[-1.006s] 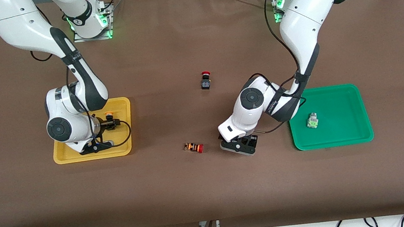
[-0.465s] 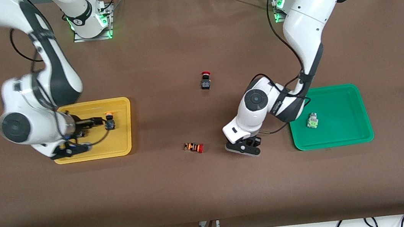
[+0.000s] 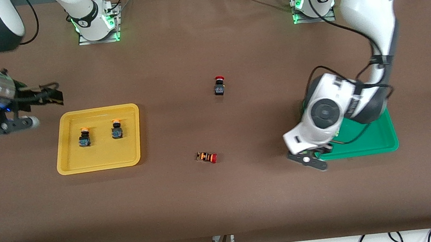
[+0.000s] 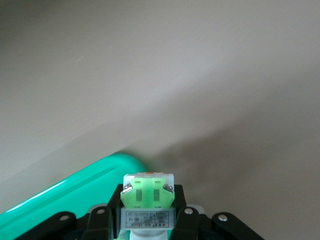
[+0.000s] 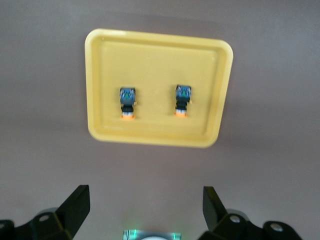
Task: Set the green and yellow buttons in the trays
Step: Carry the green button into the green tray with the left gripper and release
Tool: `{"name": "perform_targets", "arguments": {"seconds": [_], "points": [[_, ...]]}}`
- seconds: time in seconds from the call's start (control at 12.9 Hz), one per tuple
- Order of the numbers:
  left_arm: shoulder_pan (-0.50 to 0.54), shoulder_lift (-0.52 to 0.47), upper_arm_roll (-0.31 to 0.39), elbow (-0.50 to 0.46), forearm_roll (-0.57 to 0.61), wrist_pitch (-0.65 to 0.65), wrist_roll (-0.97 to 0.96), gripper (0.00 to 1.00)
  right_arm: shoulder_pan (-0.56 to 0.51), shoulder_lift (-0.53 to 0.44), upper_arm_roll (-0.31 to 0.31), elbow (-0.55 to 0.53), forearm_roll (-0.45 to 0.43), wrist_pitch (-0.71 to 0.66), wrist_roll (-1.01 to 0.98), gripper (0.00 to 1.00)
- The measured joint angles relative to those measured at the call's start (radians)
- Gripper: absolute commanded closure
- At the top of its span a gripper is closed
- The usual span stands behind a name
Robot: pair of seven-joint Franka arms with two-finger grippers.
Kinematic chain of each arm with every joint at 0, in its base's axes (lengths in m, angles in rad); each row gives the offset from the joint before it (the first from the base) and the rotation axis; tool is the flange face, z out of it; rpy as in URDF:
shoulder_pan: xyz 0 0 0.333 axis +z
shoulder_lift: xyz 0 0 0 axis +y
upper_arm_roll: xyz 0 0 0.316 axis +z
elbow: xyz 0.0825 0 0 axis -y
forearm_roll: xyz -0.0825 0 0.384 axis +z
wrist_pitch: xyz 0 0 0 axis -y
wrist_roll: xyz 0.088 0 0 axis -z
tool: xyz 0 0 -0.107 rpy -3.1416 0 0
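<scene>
The yellow tray (image 3: 101,159) holds two yellow-capped buttons (image 3: 84,138) (image 3: 116,130), lying side by side. My right gripper (image 3: 51,96) is open and empty, up in the air over the bare table beside the tray. Its wrist view shows the tray (image 5: 102,75) and both buttons (image 5: 128,102) (image 5: 182,100) past the open gripper (image 5: 145,207). My left gripper (image 4: 148,199) is shut on a green-marked button (image 4: 148,191) over the corner of the green tray (image 3: 378,142), seen also in the left wrist view (image 4: 75,187). The other green button is hidden under the left arm.
A black switch with a red cap (image 3: 219,85) lies mid-table. A red-capped switch with an orange-striped body (image 3: 206,157) lies nearer to the front camera, between the two trays. The left arm covers much of the green tray.
My right gripper left the yellow tray and rose toward the right arm's end, uncovering two buttons. My left gripper lifted off the table with the green button and moved over the green tray's corner.
</scene>
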Motion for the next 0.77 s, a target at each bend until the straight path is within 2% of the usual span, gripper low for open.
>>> {"name": "perform_targets", "arguments": {"seconds": [0.23,0.31,0.46,0.54,0.62,0.77], "points": [[0.175,-0.012,0.002,-0.048,0.0,-0.007,0.22,1.0,0.0,-0.019,0.008,0.049,0.0,-0.093,0.0,0.0],[0.232,-0.012,0.001,-0.086,0.0,0.033,0.269,1.0,-0.002,-0.018,0.008,0.075,-0.001,-0.101,0.0,0.0],[0.307,-0.018,-0.001,-0.21,0.0,0.204,0.297,0.96,-0.009,-0.021,0.007,0.124,-0.004,-0.105,0.0,0.0],[0.332,-0.02,-0.001,-0.276,0.0,0.279,0.298,0.75,-0.011,-0.026,0.003,0.14,-0.007,-0.107,0.0,0.0],[0.349,-0.023,-0.001,-0.319,0.0,0.318,0.298,0.01,-0.012,-0.031,-0.009,0.148,-0.007,-0.109,0.0,0.0],[0.363,-0.033,-0.003,-0.353,0.0,0.338,0.298,0.0,-0.018,-0.035,-0.032,0.15,-0.007,-0.114,-0.001,0.0]]}}
